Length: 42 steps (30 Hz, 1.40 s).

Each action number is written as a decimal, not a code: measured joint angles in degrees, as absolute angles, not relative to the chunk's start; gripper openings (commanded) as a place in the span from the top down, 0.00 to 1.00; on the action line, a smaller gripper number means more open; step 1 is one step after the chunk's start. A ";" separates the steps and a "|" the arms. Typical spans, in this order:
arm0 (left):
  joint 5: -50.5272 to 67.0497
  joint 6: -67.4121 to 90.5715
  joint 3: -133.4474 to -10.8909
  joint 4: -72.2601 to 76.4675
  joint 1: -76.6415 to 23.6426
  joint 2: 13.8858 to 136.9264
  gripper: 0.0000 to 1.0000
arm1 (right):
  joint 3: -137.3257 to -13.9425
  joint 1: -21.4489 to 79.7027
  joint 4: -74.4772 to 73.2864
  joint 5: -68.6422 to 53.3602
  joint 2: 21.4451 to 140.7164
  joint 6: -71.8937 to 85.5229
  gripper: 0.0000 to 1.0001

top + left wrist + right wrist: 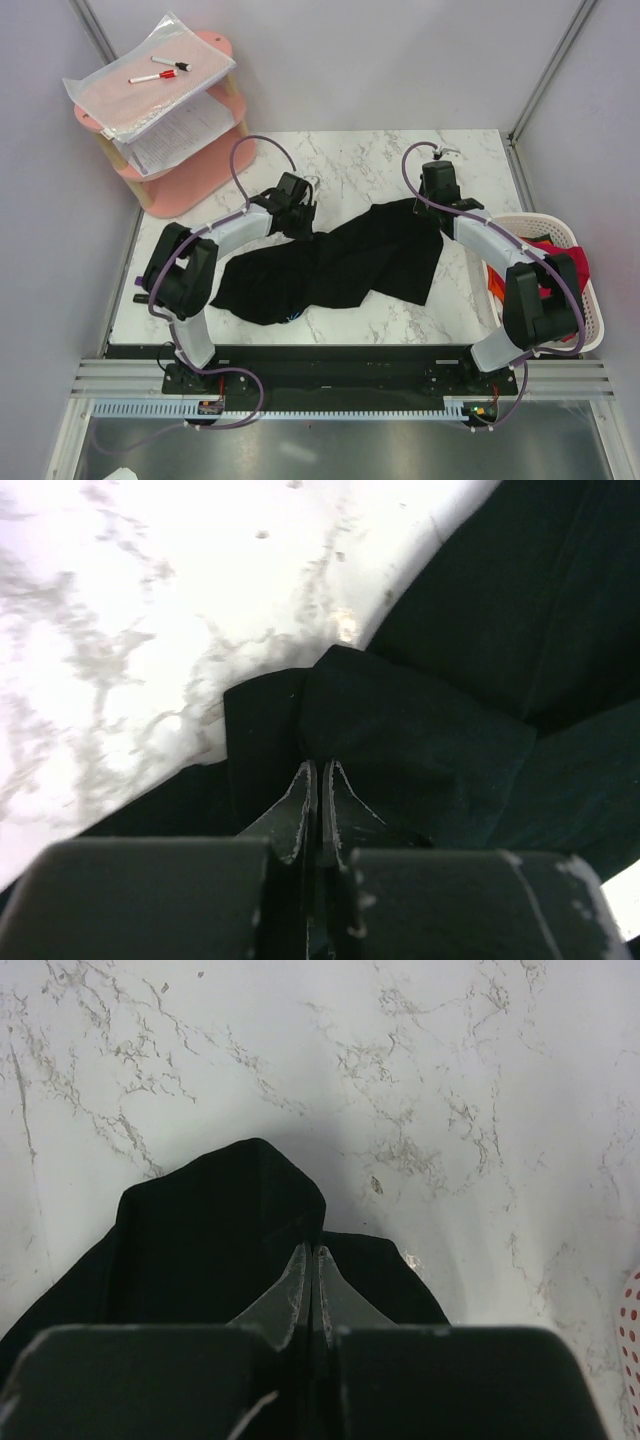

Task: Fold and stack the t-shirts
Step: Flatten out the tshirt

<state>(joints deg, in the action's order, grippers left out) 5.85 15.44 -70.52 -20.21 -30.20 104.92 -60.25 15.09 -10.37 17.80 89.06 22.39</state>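
black t-shirt (330, 265) is laid crumpled across the middle of the marble table (380, 160), so flattening is judged to be the step in hand. its far edge is pinched by both the left gripper (320, 772) and the right gripper (310, 1252), each closed tight on cloth. next, the held points would need to be lifted and drawn apart.

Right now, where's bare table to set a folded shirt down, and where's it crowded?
Free: far strip of table beyond the black t-shirt, between left gripper and right gripper; the near strip between shirt and table edge. Crowded: centre, where both grippers pinch the shirt, and the right edge by the basket.
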 measured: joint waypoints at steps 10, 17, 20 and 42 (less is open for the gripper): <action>-5.02 15.27 -78.30 -23.92 -23.11 93.65 0.98 | -60.93 15.09 -10.28 16.73 85.62 21.54 1.00; -10.76 14.31 -84.88 -24.67 -21.61 86.78 0.98 | -63.22 15.09 -10.02 15.14 79.83 20.62 1.00; -12.36 13.61 -85.62 -25.61 -21.80 83.99 0.98 | -64.23 15.09 -9.89 13.65 76.99 20.01 1.00; -11.88 9.87 -96.88 -39.83 -21.96 46.72 0.98 | -65.69 15.11 -11.60 -1.58 37.67 16.21 1.00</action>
<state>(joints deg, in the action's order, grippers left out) -11.88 9.87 -96.88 -39.83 -21.96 46.72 -65.69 15.11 -11.60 -1.58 37.67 16.21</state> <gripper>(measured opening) 0.030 0.007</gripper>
